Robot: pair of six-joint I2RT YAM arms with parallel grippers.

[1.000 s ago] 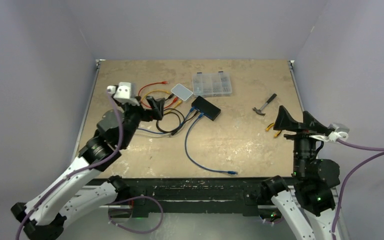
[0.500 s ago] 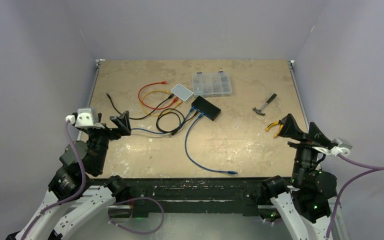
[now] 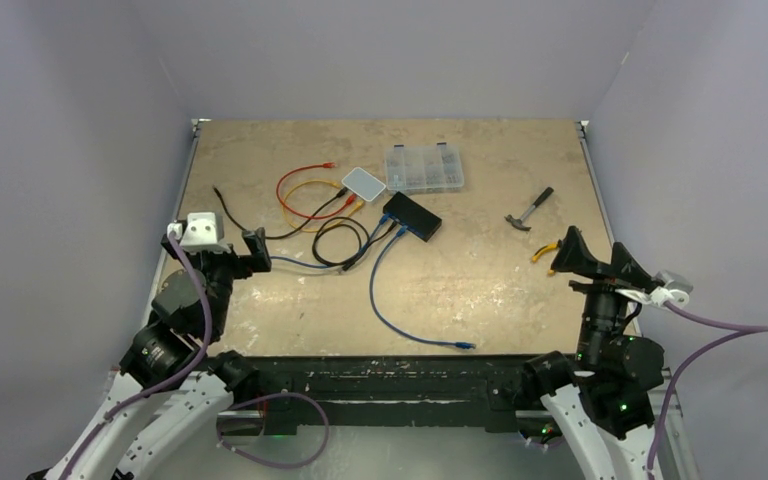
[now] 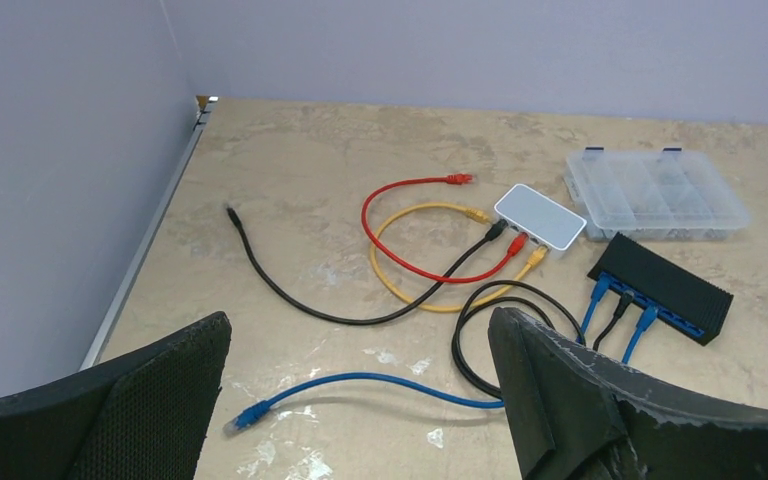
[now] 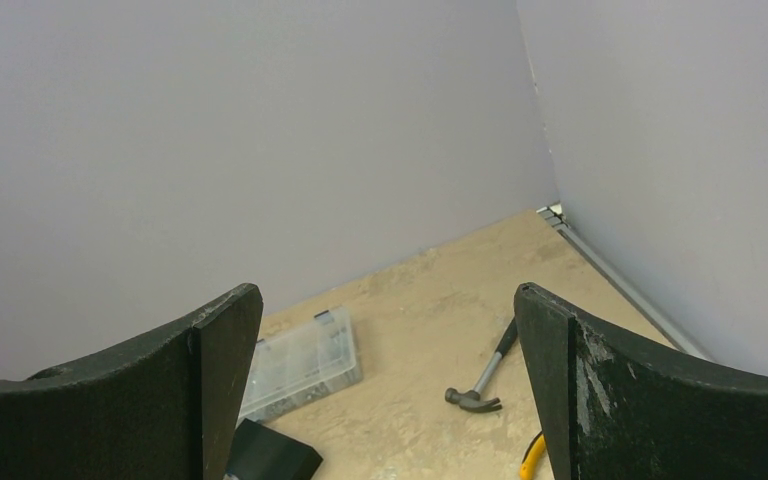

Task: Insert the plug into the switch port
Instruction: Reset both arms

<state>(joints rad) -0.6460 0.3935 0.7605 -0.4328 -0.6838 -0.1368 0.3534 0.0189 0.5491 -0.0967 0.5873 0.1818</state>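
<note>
The black switch (image 3: 411, 215) lies mid-table with blue and black cables in its near ports; the left wrist view has the black switch (image 4: 660, 290) at the right. A blue cable ends in a loose plug (image 4: 245, 418) on the table, just ahead of my left gripper (image 4: 360, 330), which stands open and empty near the table's left edge (image 3: 250, 248). A second blue cable runs toward me and ends in another loose plug (image 3: 467, 346). My right gripper (image 3: 595, 255) hovers open and empty at the right side (image 5: 388, 300), far from the switch.
A small white hub (image 3: 365, 182) holds red, yellow and black cables (image 3: 300, 195). Behind the switch stands a clear organiser box (image 3: 424, 168). A hammer (image 3: 530, 210) and yellow-handled pliers (image 3: 543, 255) lie at the right. Walls close in on three sides.
My left arm has pulled back from the cables to the near-left edge, then eased slightly forward and right, its jaws widening a little. The right arm has sunk and drawn back a little.
</note>
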